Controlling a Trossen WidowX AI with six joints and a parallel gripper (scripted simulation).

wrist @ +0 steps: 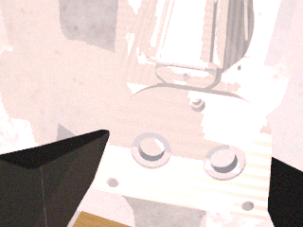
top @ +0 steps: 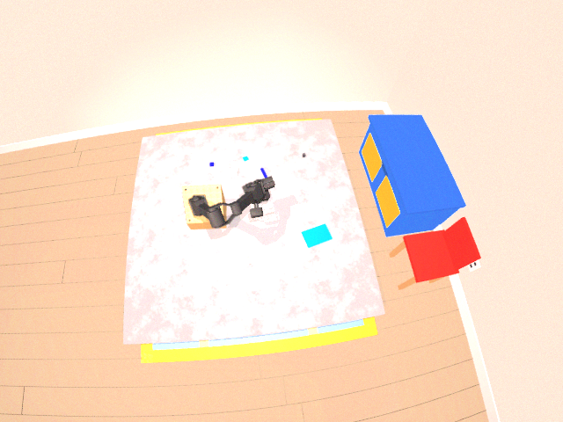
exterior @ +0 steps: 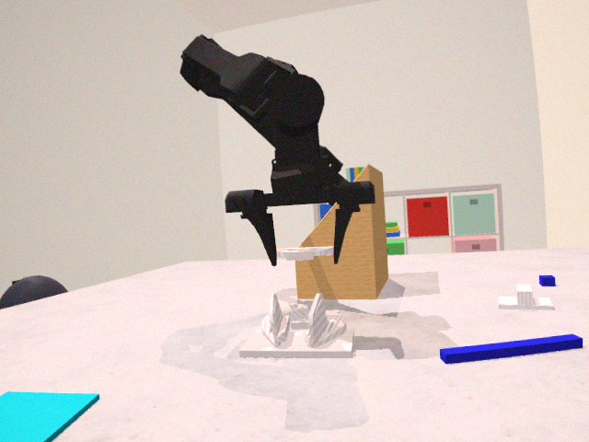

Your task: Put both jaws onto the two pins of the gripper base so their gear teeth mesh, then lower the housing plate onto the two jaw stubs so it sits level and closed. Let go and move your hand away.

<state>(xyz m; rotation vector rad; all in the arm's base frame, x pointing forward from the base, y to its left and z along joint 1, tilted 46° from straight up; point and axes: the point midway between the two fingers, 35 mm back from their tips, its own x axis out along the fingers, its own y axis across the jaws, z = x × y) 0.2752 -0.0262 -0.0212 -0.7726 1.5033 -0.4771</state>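
Two wide-set black jaws (exterior: 305, 263) (wrist: 189, 177) hold a flat white housing plate (exterior: 306, 252) (wrist: 185, 182) above the white gripper base (exterior: 295, 353).

Seen from above, around the flat white rectangular gripper base (top: 266, 220) (exterior: 297, 353) on the pale marbled surface (top: 204, 281) (exterior: 143, 343) (wrist: 28, 71), a long blue bar (top: 263, 172) (exterior: 511, 348) lies at twelve o'clock, a thin cyan rectangle (top: 317, 236) (exterior: 42, 413) at four, and a tan wooden block (top: 213, 192) (exterior: 352, 268) (wrist: 99, 221) at nine.
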